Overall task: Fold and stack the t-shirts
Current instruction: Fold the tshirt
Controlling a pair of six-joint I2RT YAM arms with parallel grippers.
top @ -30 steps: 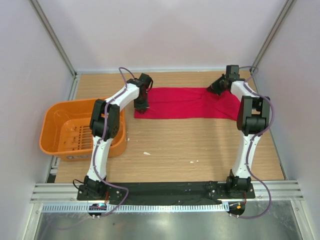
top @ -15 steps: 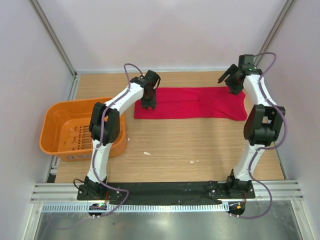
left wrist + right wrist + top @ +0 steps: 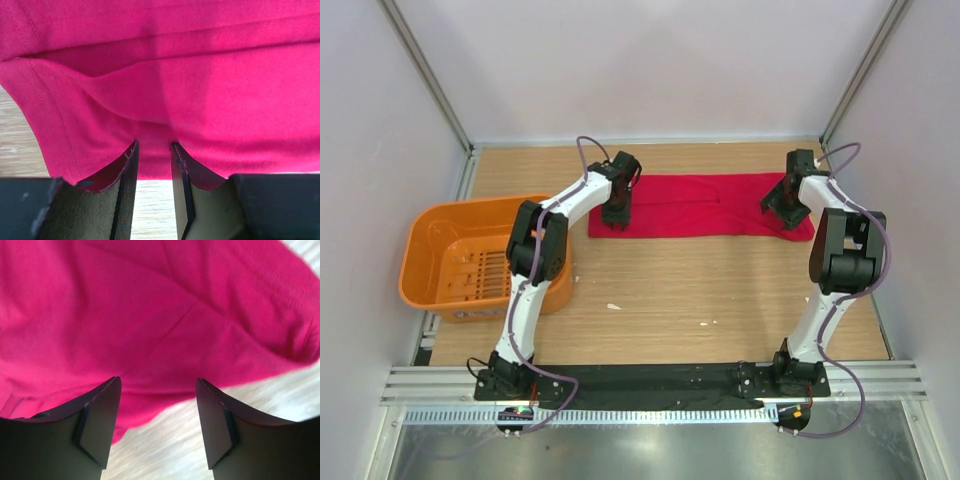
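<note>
The red t-shirt (image 3: 705, 205) lies folded into a long flat strip across the far middle of the table. My left gripper (image 3: 614, 222) points down at the strip's left end, by its near edge. In the left wrist view the t-shirt (image 3: 200, 90) fills the frame and the left gripper (image 3: 154, 147) is open a narrow way, cloth edge and wood showing in the gap. My right gripper (image 3: 784, 212) hangs over the strip's right end. In the right wrist view the right gripper (image 3: 157, 381) is open wide above the hem of the t-shirt (image 3: 125, 315), holding nothing.
An orange slotted basket (image 3: 420, 240) stands at the table's left edge, beside the left arm. White walls and metal posts close in the back and sides. Bare wood stretches from the shirt to the arm bases, with a few small scraps (image 3: 613, 306) on it.
Both grippers have opened. The right one lifted off the strip's far right corner, then came down at its near right edge. The left one shifted slightly right; the strip's right end lies flatter.
</note>
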